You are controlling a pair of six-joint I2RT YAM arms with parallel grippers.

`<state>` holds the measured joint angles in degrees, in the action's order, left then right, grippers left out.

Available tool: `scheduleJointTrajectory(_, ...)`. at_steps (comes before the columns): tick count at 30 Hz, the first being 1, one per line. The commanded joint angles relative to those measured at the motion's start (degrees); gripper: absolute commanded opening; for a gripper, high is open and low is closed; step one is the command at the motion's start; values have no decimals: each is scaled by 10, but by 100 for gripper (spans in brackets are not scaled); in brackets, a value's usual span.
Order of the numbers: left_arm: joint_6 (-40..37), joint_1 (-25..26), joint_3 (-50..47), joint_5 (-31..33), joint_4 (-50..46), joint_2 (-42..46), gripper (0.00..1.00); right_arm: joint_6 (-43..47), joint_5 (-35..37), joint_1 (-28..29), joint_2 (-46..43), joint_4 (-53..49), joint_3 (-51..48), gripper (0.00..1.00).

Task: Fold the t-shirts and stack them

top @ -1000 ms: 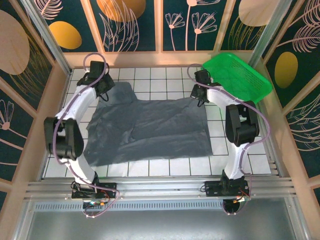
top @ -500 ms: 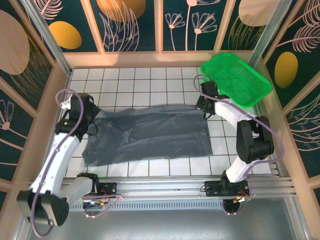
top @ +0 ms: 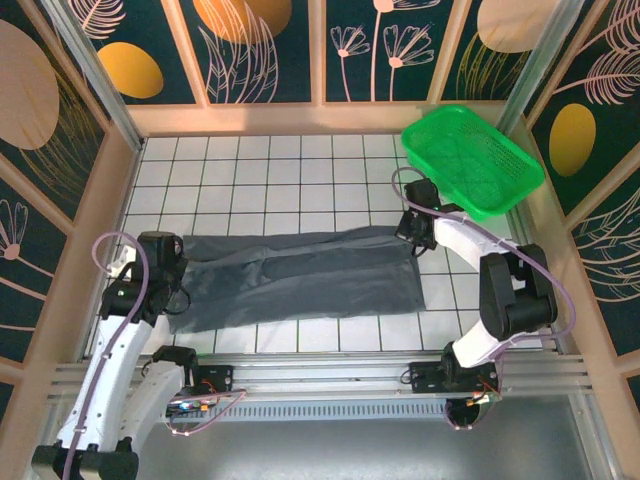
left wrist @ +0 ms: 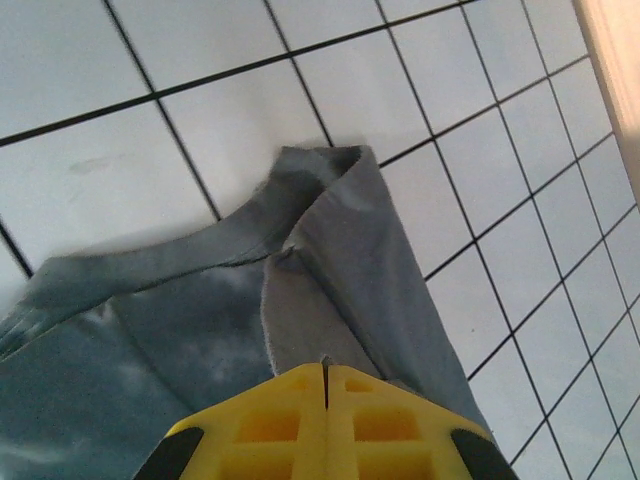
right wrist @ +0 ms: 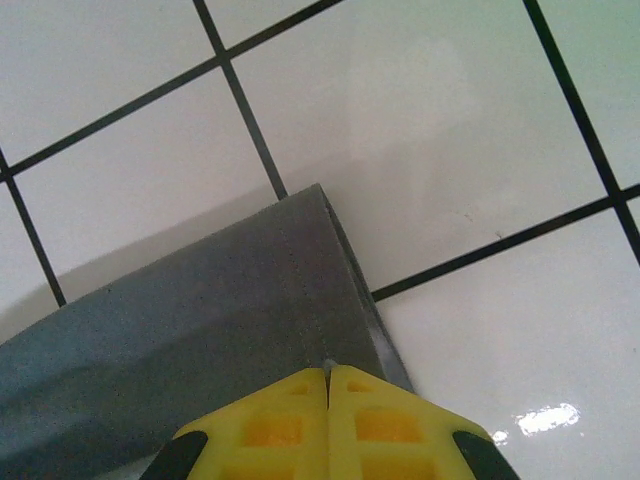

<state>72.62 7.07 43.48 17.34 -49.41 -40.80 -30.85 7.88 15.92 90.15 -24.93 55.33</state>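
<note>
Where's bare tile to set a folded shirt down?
The widest free patch is the white tiled tabletop beyond the dark blue-grey cloth t-shirt, left of the green plastic mesh basket. It is crowded at the shirt's ends, where the left gripper and right gripper pinch it.

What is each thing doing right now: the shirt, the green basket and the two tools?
t-shirt: folded over into a long strip, lying on the tiles, pinched at both ends.
green basket: upright, empty, in the far right corner.
left tool: shut on the t-shirt's edge.
right tool: shut on the t-shirt's corner.
</note>
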Motion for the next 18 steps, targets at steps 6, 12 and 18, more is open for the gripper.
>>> scheduleJointTrajectory(6, 73, -3, -9, 29, -83, 20, 0, -9, 17, 5, -52, -25, -35, 0)
scheduleJointTrajectory(12, 119, -3, -31, 34, -111, 37, 0, -15, 7, 8, -68, -29, -62, 0)
scheduleJointTrajectory(18, 127, -3, -63, 5, -81, 26, 0, -21, 10, 19, -89, -50, -69, 0)
